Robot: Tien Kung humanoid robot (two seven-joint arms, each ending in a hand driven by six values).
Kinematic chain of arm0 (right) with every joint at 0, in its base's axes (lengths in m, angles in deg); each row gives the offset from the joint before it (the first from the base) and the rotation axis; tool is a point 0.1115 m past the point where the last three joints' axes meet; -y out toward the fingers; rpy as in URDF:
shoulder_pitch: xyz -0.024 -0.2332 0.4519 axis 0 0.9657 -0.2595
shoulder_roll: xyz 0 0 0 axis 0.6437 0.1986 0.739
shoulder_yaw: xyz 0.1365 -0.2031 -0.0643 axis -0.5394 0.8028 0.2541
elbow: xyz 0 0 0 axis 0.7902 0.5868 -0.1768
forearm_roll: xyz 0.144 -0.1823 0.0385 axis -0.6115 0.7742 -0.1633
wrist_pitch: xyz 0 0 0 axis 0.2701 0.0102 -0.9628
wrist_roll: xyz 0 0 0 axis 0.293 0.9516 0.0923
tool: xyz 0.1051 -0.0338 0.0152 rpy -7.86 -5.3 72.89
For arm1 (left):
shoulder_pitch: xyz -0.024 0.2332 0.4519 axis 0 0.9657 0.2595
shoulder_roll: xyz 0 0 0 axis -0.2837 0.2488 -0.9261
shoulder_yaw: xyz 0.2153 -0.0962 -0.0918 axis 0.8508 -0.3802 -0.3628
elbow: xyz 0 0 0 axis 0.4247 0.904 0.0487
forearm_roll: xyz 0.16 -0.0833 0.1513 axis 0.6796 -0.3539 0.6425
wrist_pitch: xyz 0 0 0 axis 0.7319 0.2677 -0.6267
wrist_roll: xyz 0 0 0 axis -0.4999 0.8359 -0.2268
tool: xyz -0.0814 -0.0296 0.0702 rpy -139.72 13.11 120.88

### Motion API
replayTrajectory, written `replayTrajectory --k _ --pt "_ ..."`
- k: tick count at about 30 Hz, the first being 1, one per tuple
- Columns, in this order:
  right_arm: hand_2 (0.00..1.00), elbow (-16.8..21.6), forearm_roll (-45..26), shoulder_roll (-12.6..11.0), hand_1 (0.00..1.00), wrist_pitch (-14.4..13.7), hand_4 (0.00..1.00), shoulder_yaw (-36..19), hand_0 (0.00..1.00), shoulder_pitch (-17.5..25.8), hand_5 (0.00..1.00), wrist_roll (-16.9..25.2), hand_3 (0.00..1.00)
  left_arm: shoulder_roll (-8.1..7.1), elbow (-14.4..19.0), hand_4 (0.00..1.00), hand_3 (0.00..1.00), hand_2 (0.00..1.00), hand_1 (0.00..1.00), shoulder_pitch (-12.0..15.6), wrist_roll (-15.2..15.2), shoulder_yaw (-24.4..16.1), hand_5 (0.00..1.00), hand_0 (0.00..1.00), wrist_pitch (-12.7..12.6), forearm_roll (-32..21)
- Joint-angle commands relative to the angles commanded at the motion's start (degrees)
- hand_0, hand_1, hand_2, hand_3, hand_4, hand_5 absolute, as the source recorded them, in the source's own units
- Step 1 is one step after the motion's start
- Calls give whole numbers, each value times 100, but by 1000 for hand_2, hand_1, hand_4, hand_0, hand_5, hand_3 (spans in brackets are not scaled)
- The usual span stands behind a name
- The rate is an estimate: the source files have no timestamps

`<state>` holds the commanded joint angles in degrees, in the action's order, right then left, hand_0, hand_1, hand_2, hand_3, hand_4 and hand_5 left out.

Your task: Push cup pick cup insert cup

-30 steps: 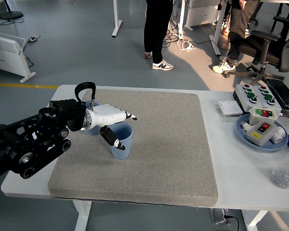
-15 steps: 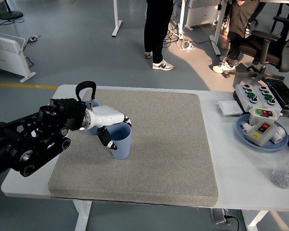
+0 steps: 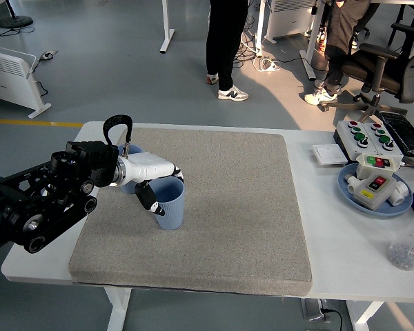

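The left hand (image 3: 154, 181) is closed around a light blue cup (image 3: 169, 204), thumb on its near side and fingers curled over the rim. The cup stands upright on a grey mat (image 3: 228, 207) covering the white table (image 3: 331, 227), toward the mat's 9 o'clock side. A second blue cup (image 3: 130, 181) sits just behind the hand, at 10 o'clock from the held one, mostly hidden.
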<state>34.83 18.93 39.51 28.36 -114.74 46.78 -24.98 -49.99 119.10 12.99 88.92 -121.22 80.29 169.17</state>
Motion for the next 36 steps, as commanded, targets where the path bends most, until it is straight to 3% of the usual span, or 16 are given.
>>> replayTrajectory --k 5,9,15,20,25,36 --pt "505 0 -7 -2 546 -10 127 -9 528 -4 998 -4 563 -257 415 600 516 572 537 -103 89 -429 51 501 220 -107" --pt "504 0 -26 -9 546 -19 127 -6 528 -1 998 -7 562 -535 661 580 517 563 538 -361 210 -823 17 512 467 -203" --pt "504 0 -88 -14 546 -35 127 24 528 30 998 -16 563 -751 427 570 520 563 539 -793 190 -1138 14 514 504 -171" --pt "504 0 -122 -20 546 -24 127 72 528 54 998 -22 562 -745 -109 548 517 561 537 -961 146 -1228 20 518 345 25" --pt "504 0 -129 -27 546 -12 127 106 528 52 998 -27 562 -657 -586 548 517 561 537 -1001 160 -1028 20 518 269 244" --pt "504 0 -142 -42 546 -15 127 165 528 55 992 -29 563 -404 -1139 550 527 573 546 -1049 93 -555 13 520 37 426"
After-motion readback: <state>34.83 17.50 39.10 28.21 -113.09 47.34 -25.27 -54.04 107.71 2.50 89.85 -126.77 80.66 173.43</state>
